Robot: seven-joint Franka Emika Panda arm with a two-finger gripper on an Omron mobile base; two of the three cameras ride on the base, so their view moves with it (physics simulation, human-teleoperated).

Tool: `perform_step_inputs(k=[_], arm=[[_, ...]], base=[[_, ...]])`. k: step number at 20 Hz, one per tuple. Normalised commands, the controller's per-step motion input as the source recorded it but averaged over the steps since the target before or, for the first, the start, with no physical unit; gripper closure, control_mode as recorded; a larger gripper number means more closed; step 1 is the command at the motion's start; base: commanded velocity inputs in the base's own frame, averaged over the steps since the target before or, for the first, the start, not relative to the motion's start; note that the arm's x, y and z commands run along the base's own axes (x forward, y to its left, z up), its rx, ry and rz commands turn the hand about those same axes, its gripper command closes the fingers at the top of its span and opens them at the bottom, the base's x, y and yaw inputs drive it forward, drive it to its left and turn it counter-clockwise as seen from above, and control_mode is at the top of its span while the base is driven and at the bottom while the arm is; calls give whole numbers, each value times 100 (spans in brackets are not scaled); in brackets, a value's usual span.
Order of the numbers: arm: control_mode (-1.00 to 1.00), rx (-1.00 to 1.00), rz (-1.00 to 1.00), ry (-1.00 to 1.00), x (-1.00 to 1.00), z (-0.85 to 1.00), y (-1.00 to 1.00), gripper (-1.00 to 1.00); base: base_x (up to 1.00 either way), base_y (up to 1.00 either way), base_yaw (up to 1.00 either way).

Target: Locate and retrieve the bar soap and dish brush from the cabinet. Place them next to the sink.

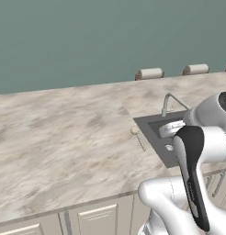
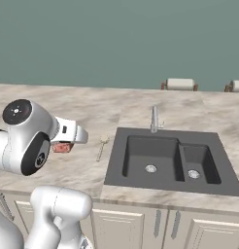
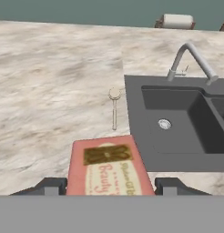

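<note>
The gripper [image 3: 109,186] holds the soap [image 3: 108,169] clamped between its fingers, above the counter [image 3: 50,104]; the brush [image 3: 114,105] lies just beside the sink [image 3: 177,123]; releasing too high risks the soap bouncing into the basin.

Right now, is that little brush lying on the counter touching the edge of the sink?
Apart. The hand view shows a strip of bare marbled counter between the dish brush and the rim of the sink.

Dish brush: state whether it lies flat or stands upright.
Flat. The dish brush lies on the counter left of the sink, handle along the surface.
</note>
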Motion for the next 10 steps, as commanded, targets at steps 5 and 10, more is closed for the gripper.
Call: perform_step_inputs(k=[5, 10], arm=[[100, 0, 0, 0, 0, 0, 0, 100], [100, 0, 0, 0, 0, 0, 0, 100]], base=[[0, -2, 0], [0, 0, 0]])
